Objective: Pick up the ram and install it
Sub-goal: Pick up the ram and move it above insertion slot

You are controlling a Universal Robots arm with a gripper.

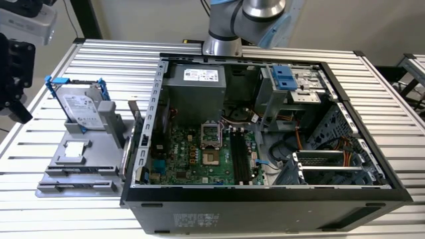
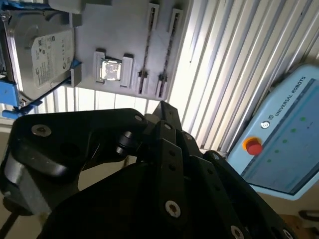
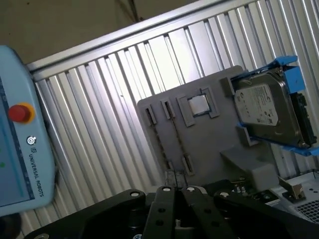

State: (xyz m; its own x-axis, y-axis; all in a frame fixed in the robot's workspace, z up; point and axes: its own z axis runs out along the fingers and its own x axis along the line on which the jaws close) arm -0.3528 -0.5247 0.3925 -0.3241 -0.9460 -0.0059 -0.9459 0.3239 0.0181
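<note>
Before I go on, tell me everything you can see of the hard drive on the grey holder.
The hard drive is a silver, metal-looking box with a white label on its broad face, framed by a blue plastic-looking bracket. It stands on edge in the grey holder, to the exterior view's left of the open computer case. Only bracket and holder touch it.

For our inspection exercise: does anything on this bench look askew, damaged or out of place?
Nothing stands out. The hard drive stands seated in the grey tray, the chip lies flat beside it, and the open case shows no damage.
</note>
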